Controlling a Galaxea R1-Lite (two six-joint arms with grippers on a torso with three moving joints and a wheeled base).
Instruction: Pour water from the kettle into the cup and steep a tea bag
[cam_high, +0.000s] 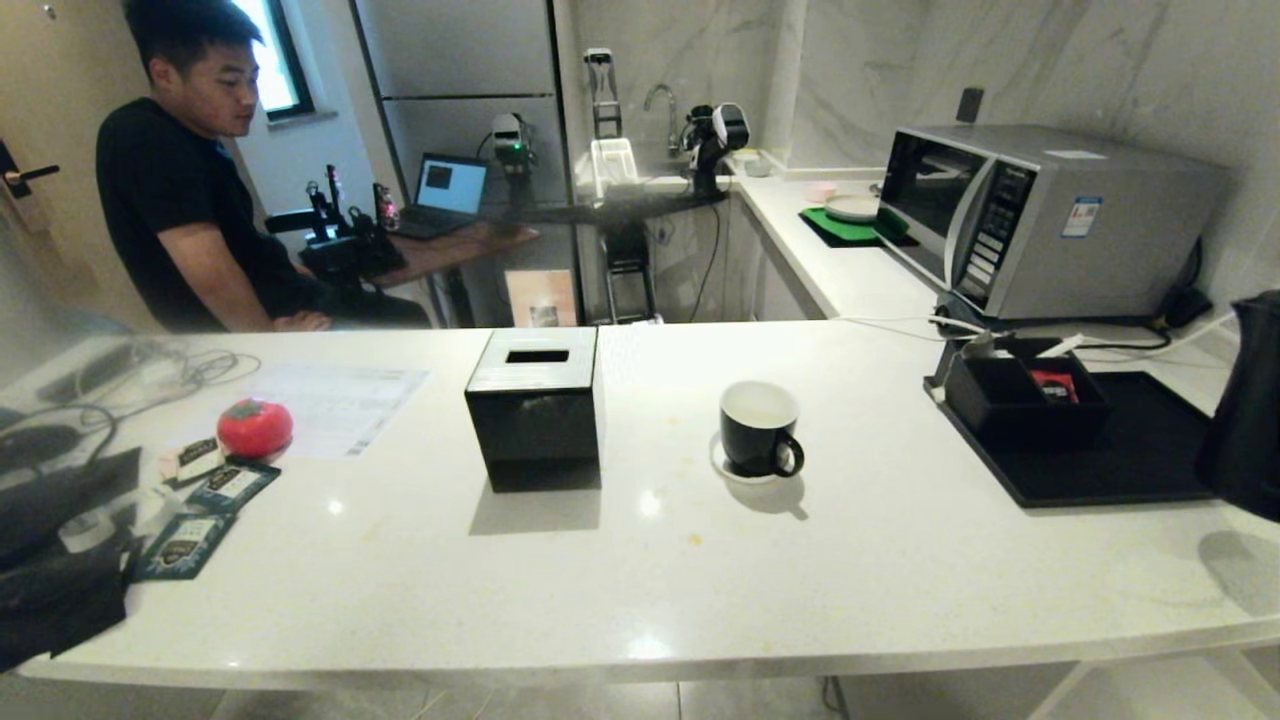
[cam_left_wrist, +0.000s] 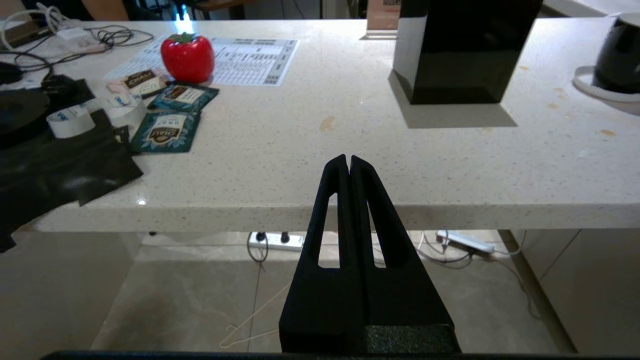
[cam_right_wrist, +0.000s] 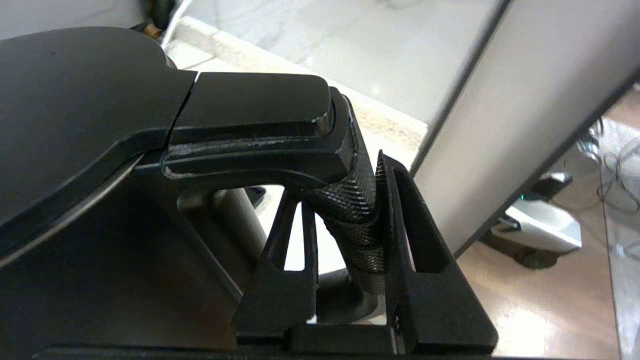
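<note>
The black cup (cam_high: 758, 432) with its white inside stands on a small white saucer (cam_high: 722, 467) at mid counter; it also shows in the left wrist view (cam_left_wrist: 619, 60). No water shows in it. The black kettle (cam_high: 1248, 410) hangs at the far right, lifted off the counter with its shadow lying apart below it. My right gripper (cam_right_wrist: 340, 190) is shut on the kettle's (cam_right_wrist: 75, 100) textured handle (cam_right_wrist: 352, 210). Teal tea bag sachets (cam_high: 205, 515) (cam_left_wrist: 167, 131) lie at the counter's left. My left gripper (cam_left_wrist: 349, 159) is shut and empty, parked just off the counter's front edge.
A black tissue box (cam_high: 535, 420) stands left of the cup. A black tray (cam_high: 1130, 465) with a black organiser box (cam_high: 1020, 405) and a microwave (cam_high: 1040, 220) are on the right. A red tomato-shaped object (cam_high: 255, 428), paper and cables lie left. A person (cam_high: 170, 200) sits behind the counter.
</note>
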